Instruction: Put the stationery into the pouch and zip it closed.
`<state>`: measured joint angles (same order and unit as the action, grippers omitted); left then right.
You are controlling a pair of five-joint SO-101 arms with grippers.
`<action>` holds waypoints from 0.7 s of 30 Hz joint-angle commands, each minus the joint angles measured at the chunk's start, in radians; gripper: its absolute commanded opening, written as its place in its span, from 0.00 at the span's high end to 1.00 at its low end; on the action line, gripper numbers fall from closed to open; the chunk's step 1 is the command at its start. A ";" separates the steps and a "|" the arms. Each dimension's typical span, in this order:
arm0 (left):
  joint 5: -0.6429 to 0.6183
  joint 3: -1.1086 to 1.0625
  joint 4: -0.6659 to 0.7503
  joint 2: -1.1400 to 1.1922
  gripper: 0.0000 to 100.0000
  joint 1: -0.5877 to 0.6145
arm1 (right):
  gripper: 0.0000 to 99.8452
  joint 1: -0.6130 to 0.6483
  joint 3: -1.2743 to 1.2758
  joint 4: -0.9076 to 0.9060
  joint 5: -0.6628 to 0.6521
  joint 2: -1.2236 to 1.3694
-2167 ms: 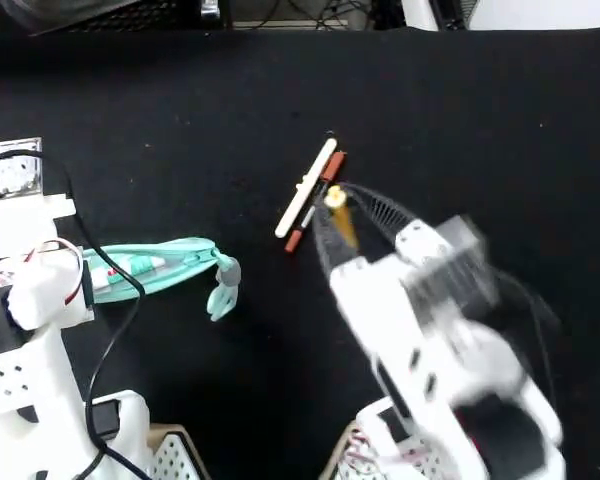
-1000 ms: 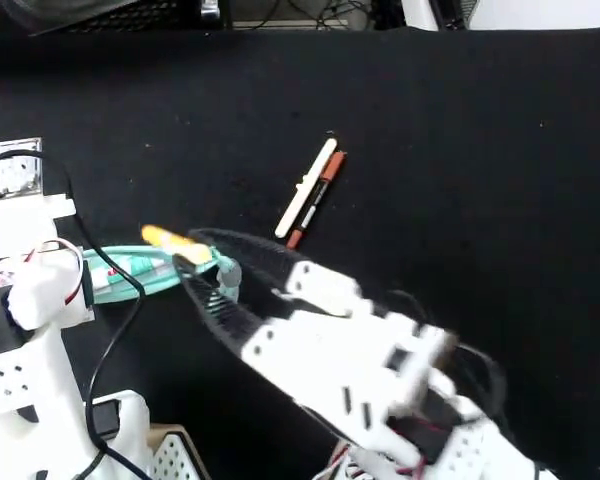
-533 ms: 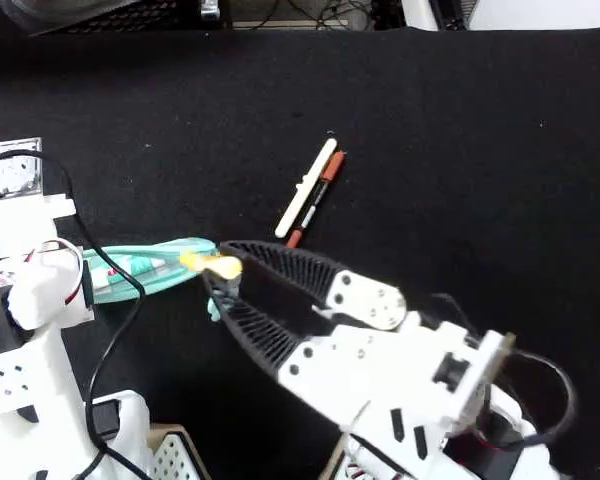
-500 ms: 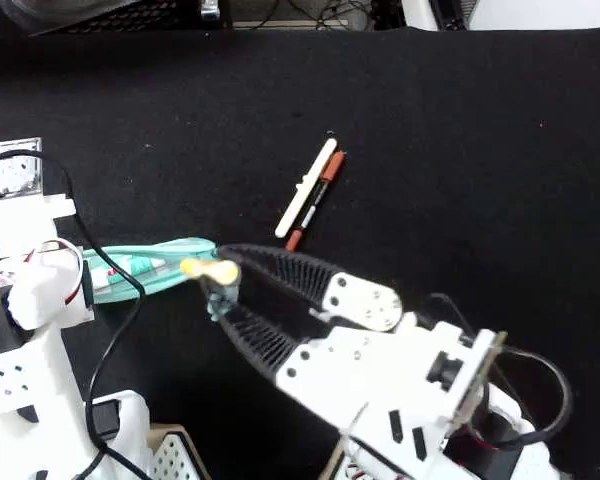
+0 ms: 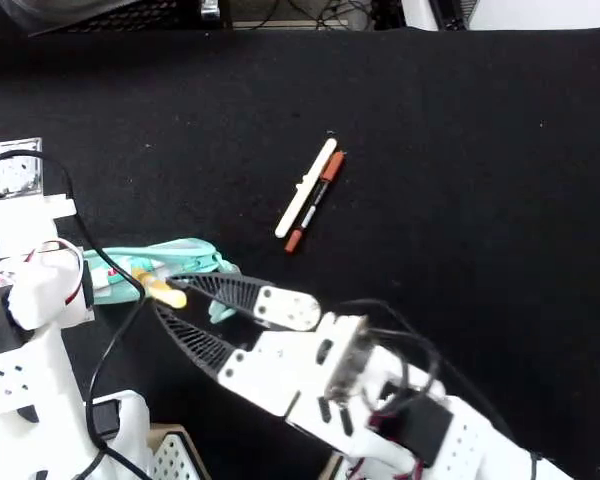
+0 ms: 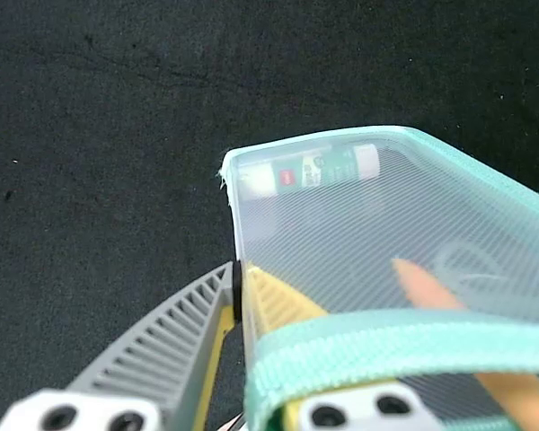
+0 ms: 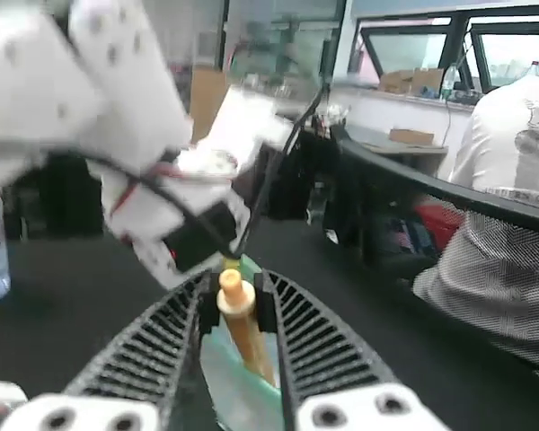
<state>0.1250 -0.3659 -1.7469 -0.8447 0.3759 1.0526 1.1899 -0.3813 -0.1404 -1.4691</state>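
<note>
Teal mesh pouch at the left side of the table, long axis running across it, one end clamped in the left gripper: one finger outside the wall, the other seemingly inside. Already holds a glue stick.

Right gripper closed narrow on a yellow pen, gripped near its blunt back end.

Changed over the last two seconds:
- Pen gone from its place beside the white pen and the red pen at the table's centre.
- Carried across to the pouch, first riding above it, now down at the pouch beside the left arm.
- Pale orange front end now visible through the mesh in the left wrist view, so probably inside the opening, not merely over it.

Meaning for the task, as a judgement: first pen of three nearly delivered, not yet let go. Two pens left to fetch, zip not yet closed.

Pointing and axis:
- Front end leads into the pouch and toward the left arm; back end sits between the right fingers.
- Long axis slants downward, much foreshortened from above, lying roughly along the pouch's length rather than across it.
- Looks a fair line for sliding in without snagging the mesh.

White and red pens touching side by side on a shared diagonal, well apart from the pouch.
</note>
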 commanded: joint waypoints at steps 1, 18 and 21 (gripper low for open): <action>0.009 0.018 -0.011 0.014 0.97 -0.021 | 0.94 0.008 -0.007 -0.012 -0.068 -0.002; 0.009 0.018 -0.011 0.015 0.97 -0.021 | 0.73 -0.371 -0.406 -0.370 0.029 0.013; 0.009 0.018 -0.011 0.017 0.97 -0.021 | 0.73 -0.580 -0.283 -0.368 0.149 0.088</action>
<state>0.1266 -0.3675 -1.7453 -0.8447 0.3759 0.6751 0.8339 -0.7480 -0.0821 -1.4553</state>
